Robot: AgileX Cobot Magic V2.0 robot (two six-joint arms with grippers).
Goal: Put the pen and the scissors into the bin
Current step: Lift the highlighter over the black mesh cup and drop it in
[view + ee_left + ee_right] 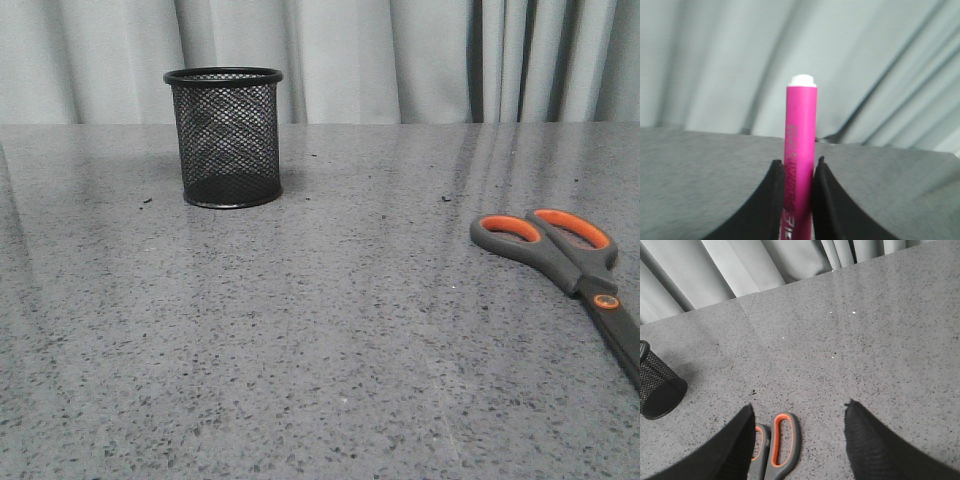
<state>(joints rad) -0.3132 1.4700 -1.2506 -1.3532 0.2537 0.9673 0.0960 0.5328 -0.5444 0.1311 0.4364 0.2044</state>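
The bin (224, 137), a black wire-mesh cup, stands upright at the back left of the grey table; its side also shows in the right wrist view (657, 386). The scissors (573, 265) lie flat at the right, handles toward the middle, blades running off the right edge. My left gripper (798, 165) is shut on the magenta pen (801, 145), whose whitish tip points past the fingertips; it is out of the front view. My right gripper (799, 412) is open above the scissors' orange-lined handles (782, 444), one fingertip over one loop.
The grey speckled table (320, 350) ends at pale pleated curtains (400, 55) behind it. A few small dark specks lie on the table near the bin and the middle back.
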